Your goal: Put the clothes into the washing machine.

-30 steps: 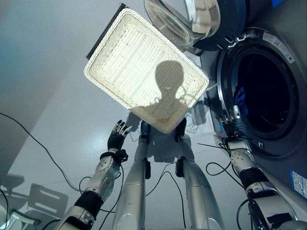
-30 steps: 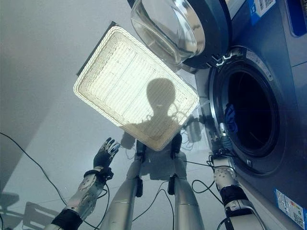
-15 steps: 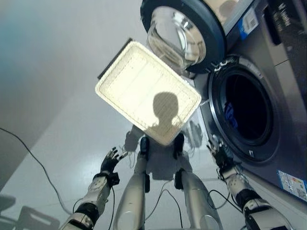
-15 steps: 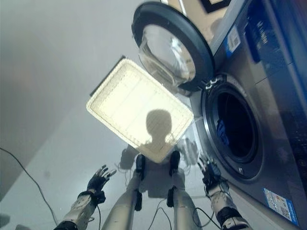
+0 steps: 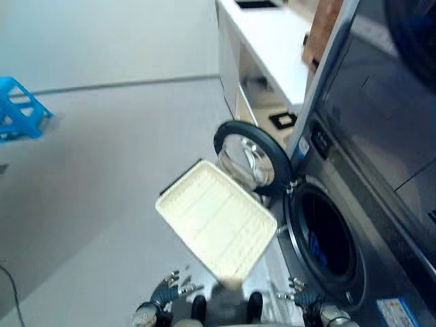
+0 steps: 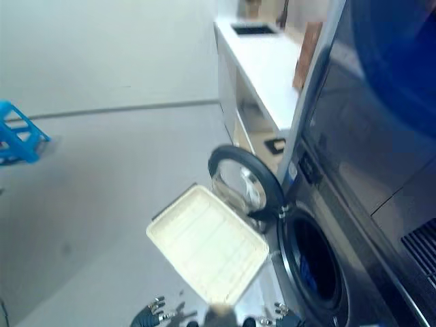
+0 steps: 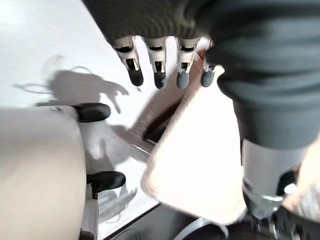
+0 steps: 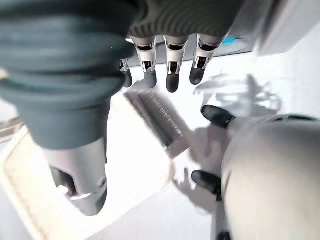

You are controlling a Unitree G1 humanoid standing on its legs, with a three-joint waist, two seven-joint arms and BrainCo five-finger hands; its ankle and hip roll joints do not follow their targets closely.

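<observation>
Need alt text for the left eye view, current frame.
An open front-loading washing machine holds blue clothes in its drum, its round glass door swung wide. An empty cream wicker basket lies on the grey floor beside it. The left hand and right hand hang open at the bottom edge, holding nothing.

Cream wicker basket (image 5: 216, 228) lying on the grey floor (image 5: 88, 170), just left of the washing machine (image 5: 354, 204) with its round door (image 5: 253, 158) swung open. Blue cloth (image 5: 315, 243) inside the drum. Left hand (image 5: 165, 293) and right hand (image 5: 298, 297) at the near edge, fingers spread; blue stool (image 5: 19, 117) far left.
</observation>
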